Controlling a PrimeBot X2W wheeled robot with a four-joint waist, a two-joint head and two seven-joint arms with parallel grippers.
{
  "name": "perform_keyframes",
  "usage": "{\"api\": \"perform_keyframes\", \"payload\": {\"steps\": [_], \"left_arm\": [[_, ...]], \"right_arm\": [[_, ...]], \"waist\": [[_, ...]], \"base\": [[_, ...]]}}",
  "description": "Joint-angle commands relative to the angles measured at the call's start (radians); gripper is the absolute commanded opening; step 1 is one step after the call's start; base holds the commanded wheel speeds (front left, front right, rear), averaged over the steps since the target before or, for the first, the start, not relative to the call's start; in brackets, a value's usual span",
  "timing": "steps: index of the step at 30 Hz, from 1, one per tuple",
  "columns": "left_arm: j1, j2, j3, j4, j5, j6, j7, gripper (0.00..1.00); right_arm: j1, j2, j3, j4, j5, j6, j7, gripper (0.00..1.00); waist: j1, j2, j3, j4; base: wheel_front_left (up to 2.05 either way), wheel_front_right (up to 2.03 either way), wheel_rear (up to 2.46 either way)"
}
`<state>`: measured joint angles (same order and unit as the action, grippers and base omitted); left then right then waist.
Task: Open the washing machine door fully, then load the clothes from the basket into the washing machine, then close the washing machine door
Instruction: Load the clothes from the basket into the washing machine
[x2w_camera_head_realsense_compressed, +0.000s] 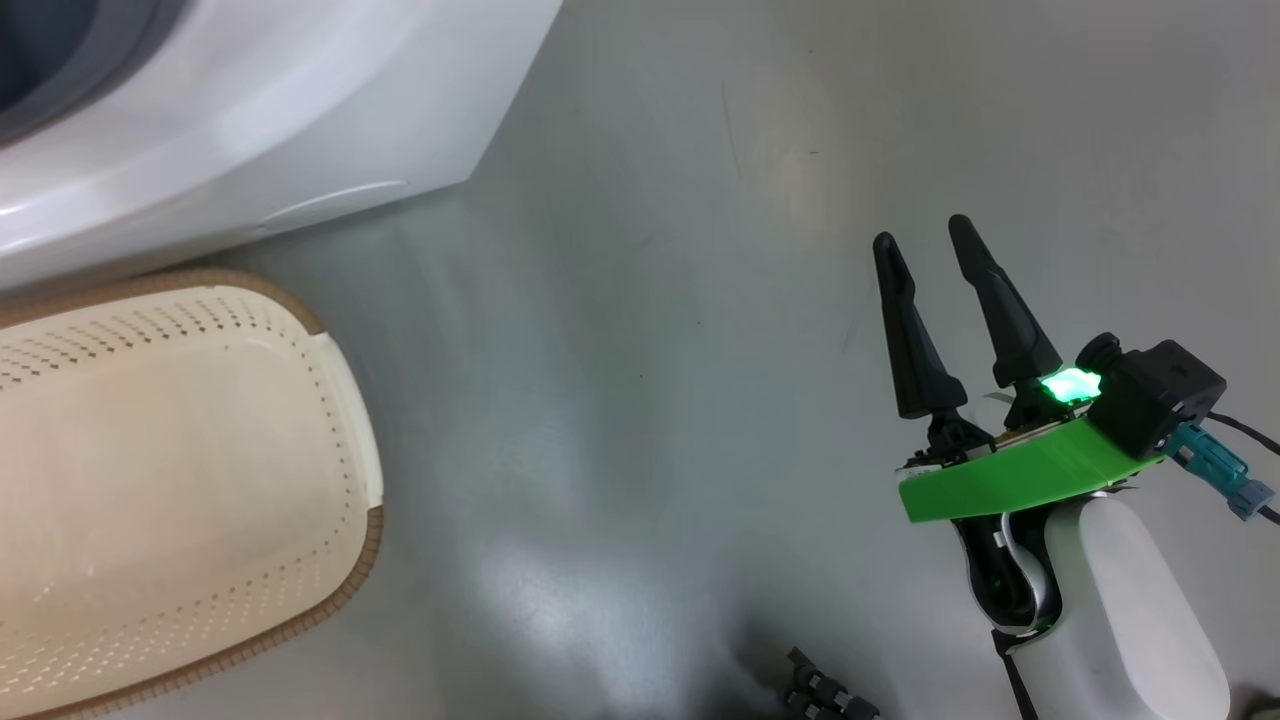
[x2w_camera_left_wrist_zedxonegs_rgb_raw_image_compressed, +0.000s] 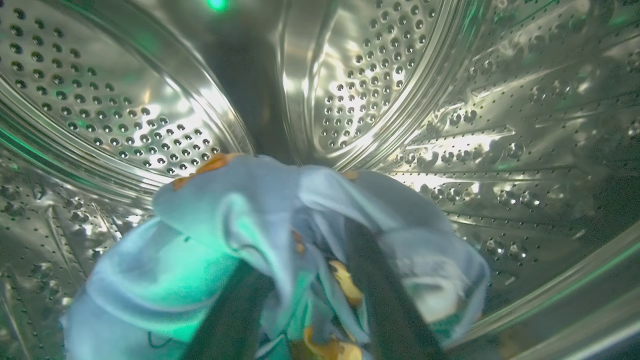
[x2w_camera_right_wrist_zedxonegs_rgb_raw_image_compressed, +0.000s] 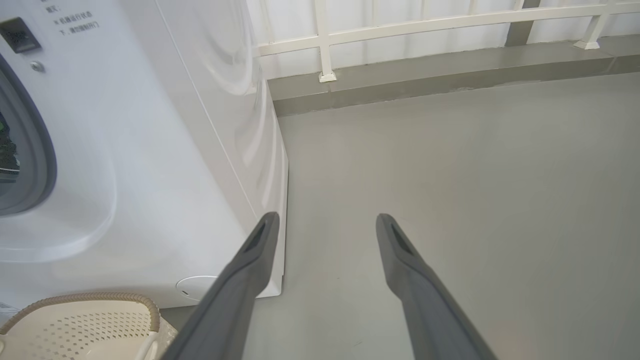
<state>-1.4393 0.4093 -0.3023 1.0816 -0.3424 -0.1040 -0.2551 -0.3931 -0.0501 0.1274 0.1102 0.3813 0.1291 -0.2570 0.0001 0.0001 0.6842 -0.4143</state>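
Grey, smooth floor (x2w_camera_head_realsense_compressed: 650, 300) runs back to a white railing (x2w_camera_right_wrist_zedxonegs_rgb_raw_image_compressed: 425, 25) in the right wrist view. On it stands the big white boxy front-loading washing machine (x2w_camera_head_realsense_compressed: 250, 120), and its steel perforated drum (x2w_camera_left_wrist_zedxonegs_rgb_raw_image_compressed: 450, 125) surrounds the left wrist camera, so the door-opening step looks done.

Just in front of the machine sits the small cream-white perforated plastic basket (x2w_camera_head_realsense_compressed: 350, 420) with its brown woven-look rim, and the part in view is bare inside. The soft blue clothes (x2w_camera_left_wrist_zedxonegs_rgb_raw_image_compressed: 200, 215) with orange prints lie heaped on the drum's lower wall, so loading looks finished or nearly so.

The left gripper (x2w_camera_left_wrist_zedxonegs_rgb_raw_image_compressed: 302, 247) is in the drum, its fingers parted with cloth draped loosely over and between them; it appears to have let go. The right gripper (x2w_camera_head_realsense_compressed: 922, 231) hangs over bare floor, spread wide and empty. What is left, I judge, is pulling the left arm out and closing the door.
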Motion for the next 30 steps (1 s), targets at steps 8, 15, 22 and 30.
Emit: {"api": "perform_keyframes", "payload": {"steps": [8,15,22,30], "left_arm": [[-0.005,-0.009,-0.004,0.02,-0.023,-0.016,-0.006,1.0],[0.099,-0.031,0.017,-0.048,-0.05,-0.022,-0.006,1.0],[0.264,-0.048,0.044,-0.147,-0.061,-0.024,-0.007,1.0],[0.464,-0.078,0.069,-0.291,-0.054,-0.025,-0.007,1.0]], "right_arm": [[-0.012,0.0,0.022,-0.01,-0.006,0.002,-0.005,1.0],[-0.014,0.0,0.024,0.003,-0.023,0.002,-0.005,1.0],[-0.001,-0.002,0.02,0.024,-0.038,0.002,-0.005,1.0],[0.022,-0.033,0.012,0.044,-0.035,0.002,-0.005,1.0]], "waist": [[-0.0001,-0.0001,-0.04,0.047],[-0.0001,-0.0001,-0.102,0.084],[-0.0001,-0.0001,-0.188,0.126],[-0.0001,-0.0001,-0.294,0.185]], "base": [[0.0,0.0,0.0],[0.0,0.0,0.0],[0.0,0.0,0.0],[0.0,0.0,0.0]]}}
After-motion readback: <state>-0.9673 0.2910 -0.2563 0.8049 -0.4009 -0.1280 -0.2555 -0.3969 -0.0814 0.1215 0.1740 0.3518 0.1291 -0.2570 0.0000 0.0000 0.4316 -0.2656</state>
